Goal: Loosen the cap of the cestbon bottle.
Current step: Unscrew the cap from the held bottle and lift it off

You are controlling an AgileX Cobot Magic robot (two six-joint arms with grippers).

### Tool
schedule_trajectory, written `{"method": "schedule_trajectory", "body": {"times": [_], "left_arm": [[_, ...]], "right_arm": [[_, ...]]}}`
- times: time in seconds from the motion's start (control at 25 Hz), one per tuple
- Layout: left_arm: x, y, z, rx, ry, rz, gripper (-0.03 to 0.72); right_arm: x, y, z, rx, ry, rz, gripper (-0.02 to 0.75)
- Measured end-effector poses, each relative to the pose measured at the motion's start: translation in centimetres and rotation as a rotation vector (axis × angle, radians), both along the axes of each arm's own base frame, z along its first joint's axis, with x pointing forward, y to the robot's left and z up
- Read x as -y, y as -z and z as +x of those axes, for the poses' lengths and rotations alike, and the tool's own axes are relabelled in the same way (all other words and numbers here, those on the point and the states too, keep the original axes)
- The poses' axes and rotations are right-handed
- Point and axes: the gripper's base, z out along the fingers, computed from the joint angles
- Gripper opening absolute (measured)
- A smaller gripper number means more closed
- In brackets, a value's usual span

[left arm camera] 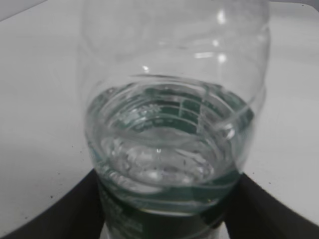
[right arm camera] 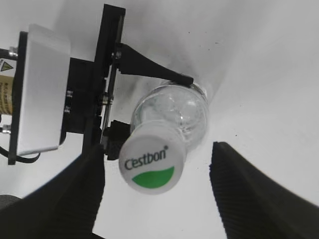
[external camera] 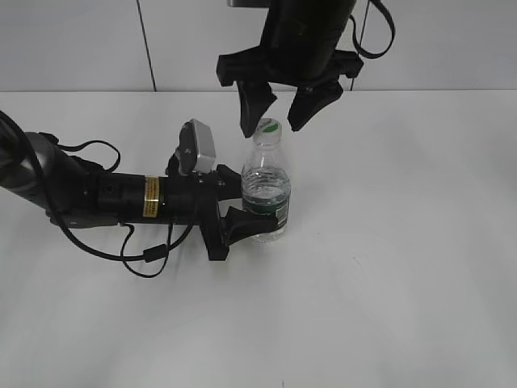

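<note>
The cestbon bottle [external camera: 266, 194] stands upright on the white table, clear with a dark green label band and water inside. It fills the left wrist view [left arm camera: 169, 124]. My left gripper [external camera: 246, 212] is shut on the bottle's lower body from the left. The cap [external camera: 268, 126] is white with a green mark and shows from above in the right wrist view [right arm camera: 149, 167]. My right gripper [external camera: 273, 111] hangs open just above the cap, a finger on each side, not touching it. In the right wrist view the cap sits nearer the left finger of my right gripper [right arm camera: 157, 191].
The white table [external camera: 404, 242] spreads around the bottle. The left arm [external camera: 97, 194] lies along the table on the left, with a loose black cable [external camera: 145, 255] in front. A white wall [external camera: 81, 40] stands behind.
</note>
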Motion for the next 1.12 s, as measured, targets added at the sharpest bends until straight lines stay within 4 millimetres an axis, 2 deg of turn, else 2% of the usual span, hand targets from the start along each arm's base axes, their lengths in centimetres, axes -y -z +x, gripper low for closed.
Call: {"method": "schedule_trajectory", "body": {"times": [0.28,0.64,0.76,0.92,1.12], "left_arm": [[0.00,0.00,0.00,0.000,0.000,0.000,0.417],[0.00,0.00,0.00,0.000,-0.001,0.000,0.417],[0.00,0.00,0.00,0.000,-0.001,0.000,0.417],[0.00,0.00,0.00,0.000,-0.001,0.000,0.417],[0.00,0.00,0.00,0.000,-0.001,0.000,0.417]], "right_arm": [[-0.06,0.31,0.07,-0.006,0.000,-0.004,0.451],[-0.11,0.33,0.06,-0.003,-0.021,-0.001,0.293],[-0.12,0.33,0.05,0.006,-0.053,-0.005,0.293],[-0.12,0.33,0.05,0.036,-0.151,-0.017,0.293],[-0.12,0.33,0.06,0.116,-0.407,-0.050,0.293]]}}
